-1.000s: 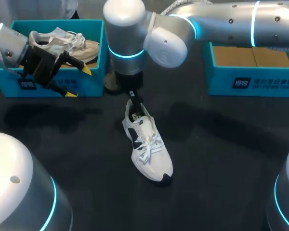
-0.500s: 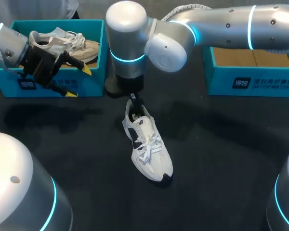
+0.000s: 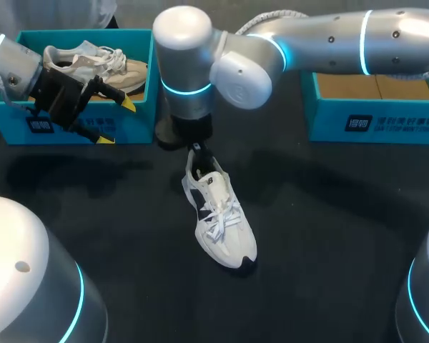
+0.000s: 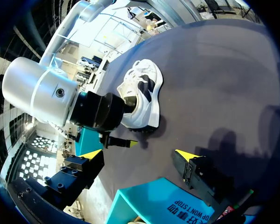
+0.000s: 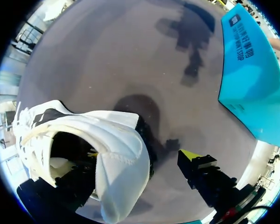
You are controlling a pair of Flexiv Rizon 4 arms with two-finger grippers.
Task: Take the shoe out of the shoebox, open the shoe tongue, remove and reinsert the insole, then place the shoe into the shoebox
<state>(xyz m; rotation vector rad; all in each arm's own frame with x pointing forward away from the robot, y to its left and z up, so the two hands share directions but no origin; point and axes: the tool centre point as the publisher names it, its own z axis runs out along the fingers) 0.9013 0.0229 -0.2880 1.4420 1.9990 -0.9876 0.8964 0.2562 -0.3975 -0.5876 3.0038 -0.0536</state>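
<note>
Shoe (image 3: 218,214) upright, right claw (image 5: 141,154) unclenched astride its heel, left claw (image 3: 117,122) unclenched beside shoebox (image 3: 139,123).

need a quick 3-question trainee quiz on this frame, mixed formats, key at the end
1. True or false: the white shoe lies on the table.
2. Where is the right gripper? A: over the right shoebox. B: at the white shoe's heel, one finger inside the opening. C: at the shoe's toe.
3. Fill in: the left gripper is in front of the left shoebox with its fingers ____.
Key: 1 true; 2 B; 3 open.
</note>
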